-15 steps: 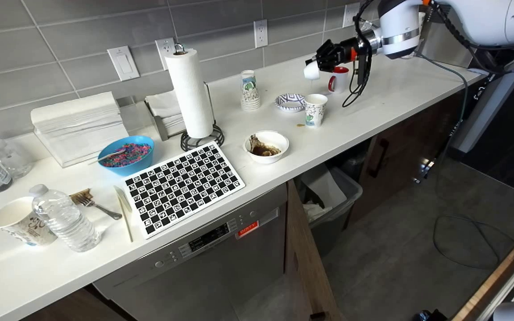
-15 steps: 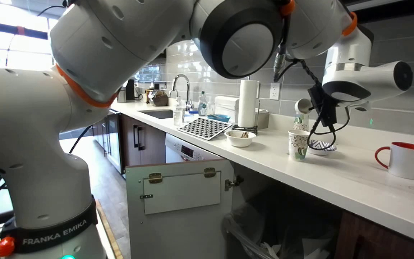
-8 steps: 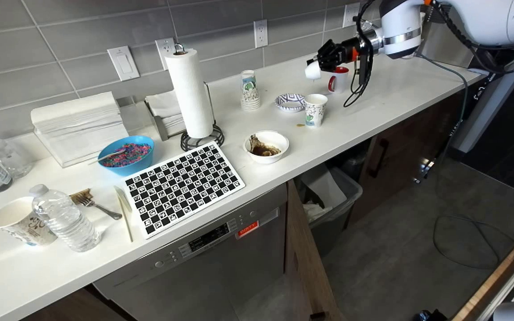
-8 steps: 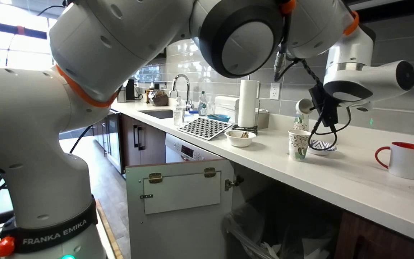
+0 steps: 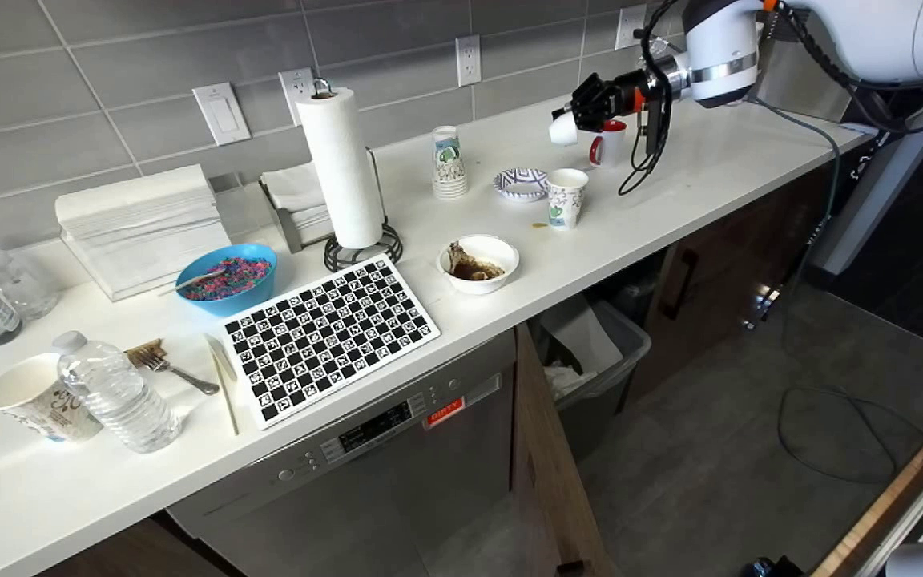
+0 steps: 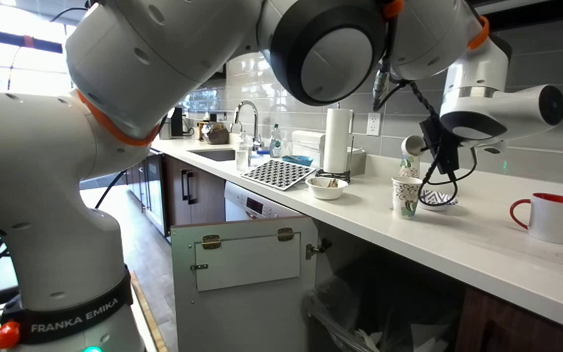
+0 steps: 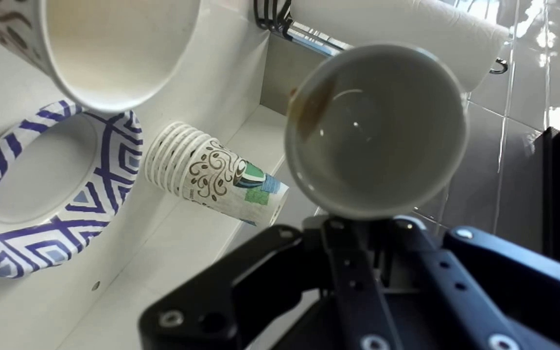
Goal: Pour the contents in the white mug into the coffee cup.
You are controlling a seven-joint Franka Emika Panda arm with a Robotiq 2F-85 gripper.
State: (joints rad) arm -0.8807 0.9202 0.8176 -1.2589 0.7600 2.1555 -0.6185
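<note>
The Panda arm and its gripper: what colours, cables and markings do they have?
The Panda arm is white with rounded links, orange rings at some joints and black cables outside it. A black band at its base reads FRANKA EMIKA in pale letters. The gripper is black, with slim, straight fingers, angular side links and silvery screw heads.

In an exterior view: paper towel roll (image 5: 341, 172) upright, upper left-centre. Checkered board (image 5: 329, 340) below, flat on worktop (image 5: 421, 220). Blue bowl (image 5: 249, 301), pink-and-blue bits (image 5: 237, 275) inside, left. Water bottle (image 5: 117, 394) standing, lower left. White bowl (image 5: 484, 287), brown residue (image 5: 473, 269), mid-frame.
</note>
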